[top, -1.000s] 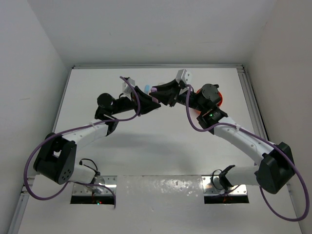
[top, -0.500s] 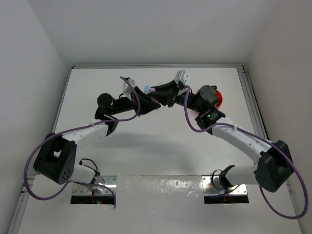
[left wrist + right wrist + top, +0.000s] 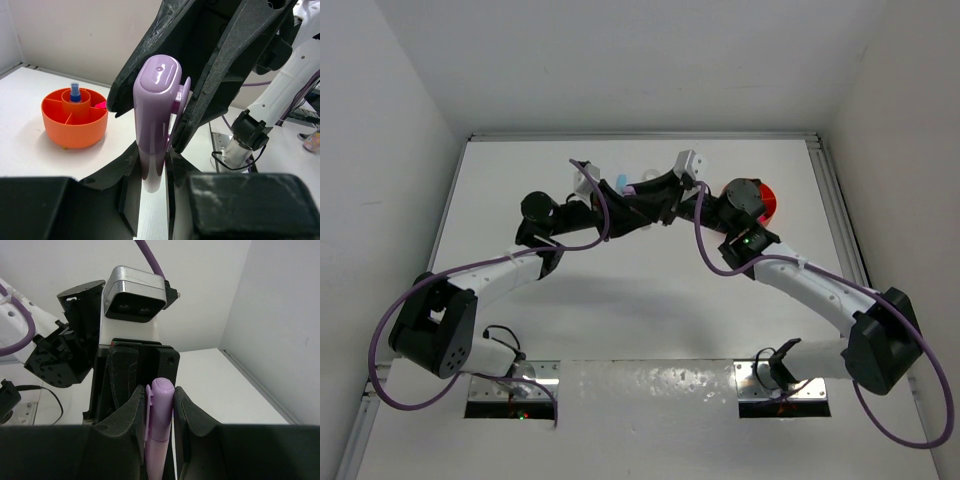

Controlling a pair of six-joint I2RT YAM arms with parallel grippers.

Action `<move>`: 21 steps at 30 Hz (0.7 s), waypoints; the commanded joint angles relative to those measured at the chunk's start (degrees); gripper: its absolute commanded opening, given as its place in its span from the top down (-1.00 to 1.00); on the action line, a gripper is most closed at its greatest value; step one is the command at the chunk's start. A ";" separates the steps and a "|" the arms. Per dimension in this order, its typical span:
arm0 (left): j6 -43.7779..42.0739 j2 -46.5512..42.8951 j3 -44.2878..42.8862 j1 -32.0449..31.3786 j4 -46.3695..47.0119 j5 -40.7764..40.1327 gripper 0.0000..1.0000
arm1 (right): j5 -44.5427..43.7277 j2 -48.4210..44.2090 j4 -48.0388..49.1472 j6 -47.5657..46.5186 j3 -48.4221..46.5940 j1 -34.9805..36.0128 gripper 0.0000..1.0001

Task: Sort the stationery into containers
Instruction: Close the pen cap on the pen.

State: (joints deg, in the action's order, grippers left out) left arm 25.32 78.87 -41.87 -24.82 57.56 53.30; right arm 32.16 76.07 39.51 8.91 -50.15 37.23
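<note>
A lilac marker (image 3: 157, 100) with a clipped cap stands upright between my left gripper's (image 3: 150, 172) jaws, which grip its pale lower body. My right gripper (image 3: 159, 397) faces the left one, and its fingers (image 3: 210, 85) press on the marker's cap (image 3: 161, 400) from both sides. In the top view the two grippers meet above the far middle of the table, left (image 3: 623, 207) and right (image 3: 645, 200), and hide all but the marker's lilac end. The orange tub (image 3: 75, 125) stands on the table with a small blue bottle (image 3: 75, 92) in its centre cup and a pink piece (image 3: 100, 105) in one compartment.
In the top view the orange tub (image 3: 767, 203) sits at the far right, mostly hidden behind the right arm. A small pastel piece (image 3: 632, 186) shows on the table just behind the grippers. White walls close in the table at the back and sides.
My right gripper has barely moved, and still meets the left gripper's tip. The left arm has barely moved.
</note>
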 commanded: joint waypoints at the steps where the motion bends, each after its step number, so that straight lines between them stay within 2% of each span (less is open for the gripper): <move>1: 1.93 -6.27 -5.86 1.70 39.21 -7.95 1.00 | 6.68 4.00 -25.53 -3.46 6.47 0.30 1.00; 10: 0.43 -6.54 -6.12 1.88 37.01 -6.10 1.00 | 8.35 1.36 -23.95 -2.05 7.87 -2.86 1.00; 21: -0.19 -6.36 -6.74 2.58 33.58 -2.41 1.00 | 8.18 -1.98 -29.31 -4.42 9.11 -4.63 1.00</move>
State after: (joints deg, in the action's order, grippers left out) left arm 23.51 78.87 -41.87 -24.71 57.65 57.58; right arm 35.70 70.39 35.62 8.45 -46.81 33.87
